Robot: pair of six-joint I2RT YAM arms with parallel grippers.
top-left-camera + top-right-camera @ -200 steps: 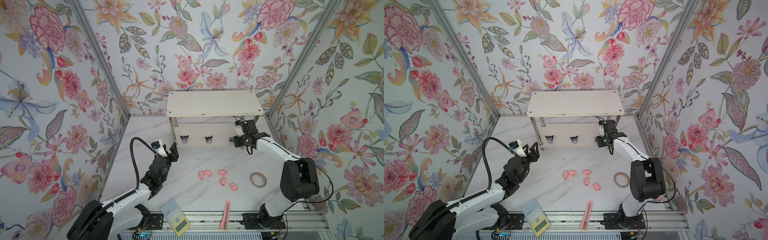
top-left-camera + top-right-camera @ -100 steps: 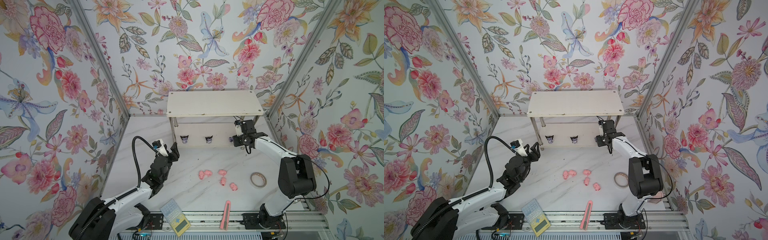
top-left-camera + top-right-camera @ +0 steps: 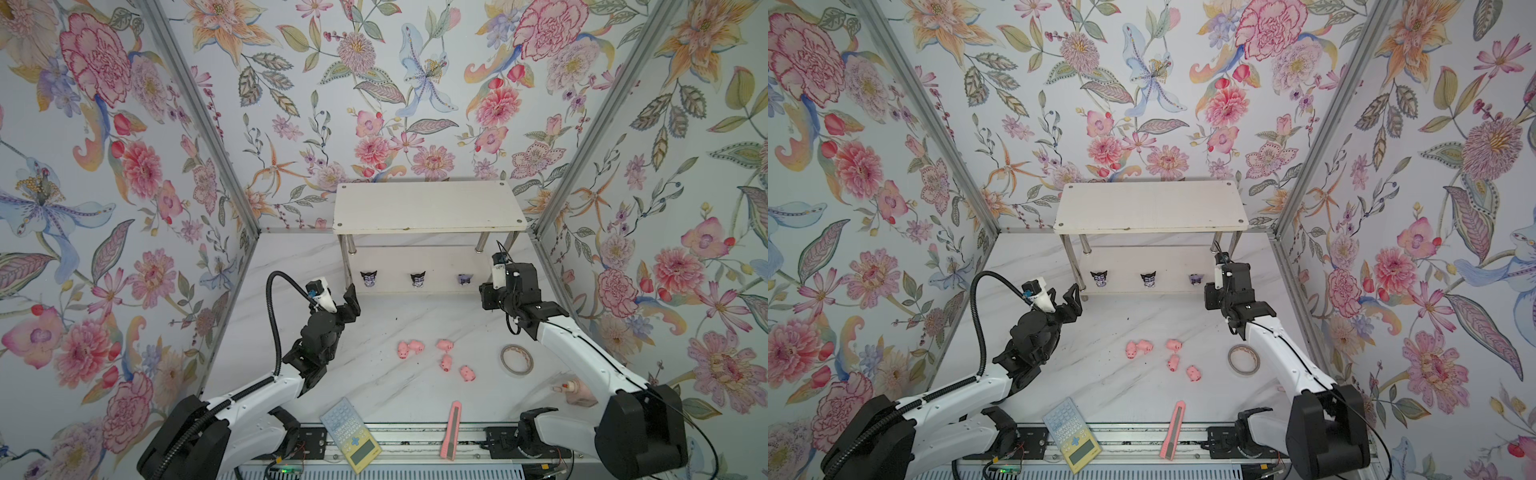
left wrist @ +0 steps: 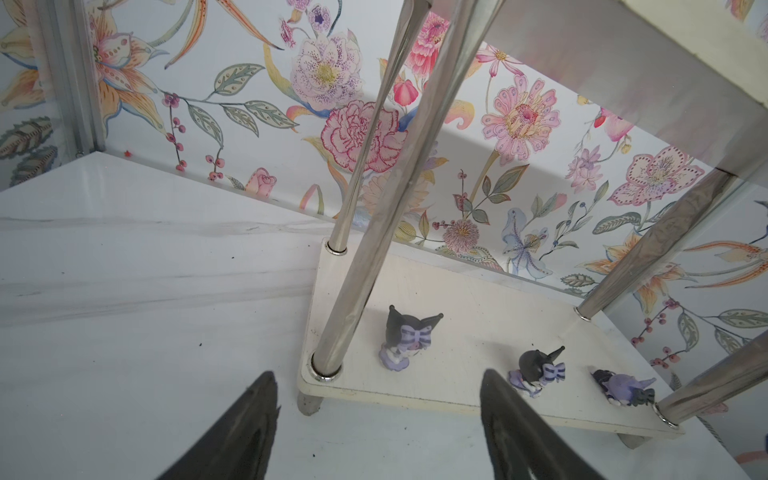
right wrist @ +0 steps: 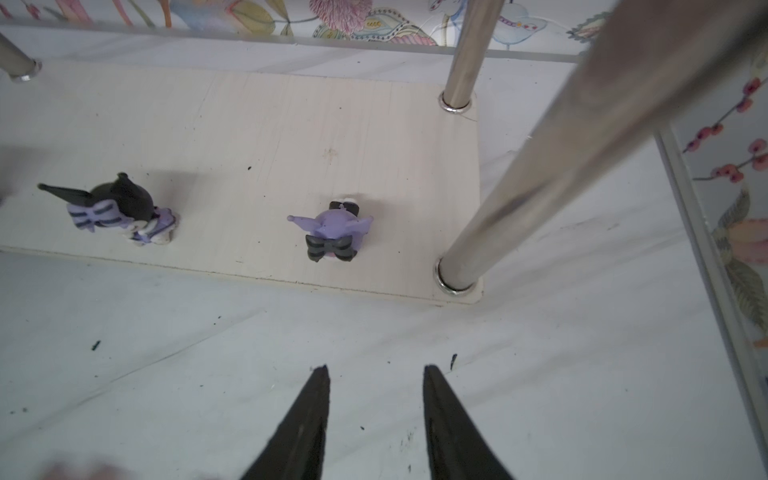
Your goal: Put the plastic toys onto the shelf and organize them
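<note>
Flowered wallpaper covers the walls around a white marbled table [image 3: 374, 395]. At the back of it stands the shelf [image 3: 428, 205], two white boards on chrome legs. Three figurines sit in a row along the front edge of its lower board. The left figurine [image 3: 368, 278] and the middle figurine [image 3: 418, 278] are black-headed with purple bows. The right figurine [image 3: 465, 279] is purple with a black bow and lies tipped over near the right front leg. Five pink pigs [image 3: 446, 363] lie loose on the table in front of the shelf, well apart from it. Two are side by side and the other three are scattered just to their right. The left gripper [image 4: 376, 376] hangs near the shelf's left front corner, its fingers spread wide with nothing between them. The right gripper [image 5: 376, 370] is over the table before the right end of the lower board. It points toward the purple figurine without touching it, its fingers parted by a moderate gap and holding nothing. A roll of tape [image 3: 516, 360] lies flat to the right of the pigs. A calculator [image 3: 350, 434] and a pink utility knife [image 3: 451, 430] lie at the table's near edge.
</note>
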